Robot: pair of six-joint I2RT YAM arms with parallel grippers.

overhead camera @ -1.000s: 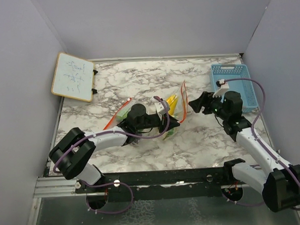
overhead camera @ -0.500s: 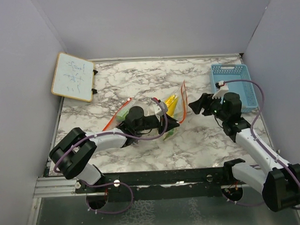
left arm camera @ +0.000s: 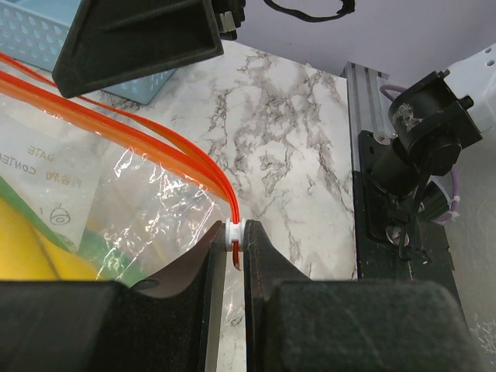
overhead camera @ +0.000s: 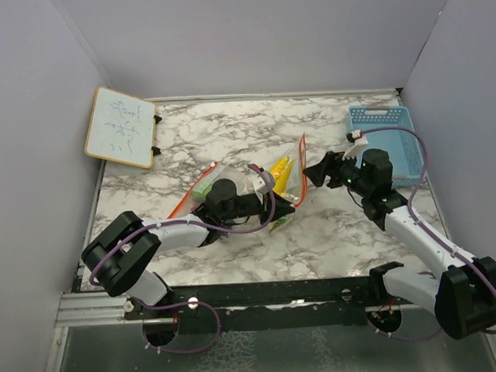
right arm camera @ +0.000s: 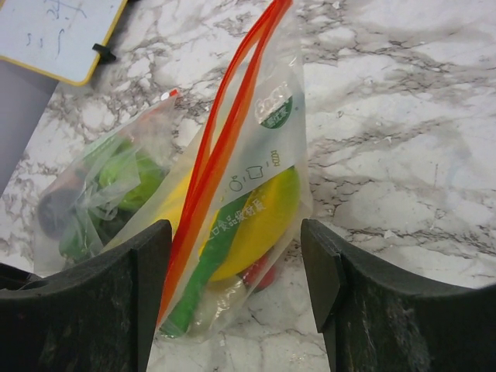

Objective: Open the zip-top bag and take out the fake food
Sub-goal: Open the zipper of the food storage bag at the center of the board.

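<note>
Directions: clock face as seen from above, with 12 o'clock at the far wall.
Left gripper (left arm camera: pixel 235 242): pressed together, pinching the orange zip strip (left arm camera: pixel 147 143) of the bag (left arm camera: pixel 108 194) at a small white slider (left arm camera: pixel 236 235).
Left arm (overhead camera: pixel 180 230): stretched low across the table toward 3 o'clock, ending at the near end of the bag.
Right gripper (right arm camera: pixel 234 232): spread wide, one finger on each side of the zip strip as its own camera sees it; contact with the bag cannot be told.
Right gripper, position: just beside the middle of the bag's zip strip, at its 3 o'clock, and pointing toward 9 o'clock.
Bag, position: near the middle of the marble table (overhead camera: pixel 229 129), between the two grippers, standing on edge with the zip strip uppermost.
Bag, state: the two orange strips lie close together along most of their length.
Banana (right arm camera: pixel 260 213): yellow, inside the bag.
Green piece (right arm camera: pixel 203 271): inside the bag, under the banana.
Red piece (right arm camera: pixel 265 273): at the bottom of the bag, partly hidden.
Second bag (right arm camera: pixel 101 182): at 9 o'clock of the first, lying on the table and holding green and dark pieces.
Basket (overhead camera: pixel 387 137): light blue, at 1 o'clock of the right gripper, near the right wall.
Whiteboard (overhead camera: pixel 120 126): at 10 o'clock, propped at the left wall.
</note>
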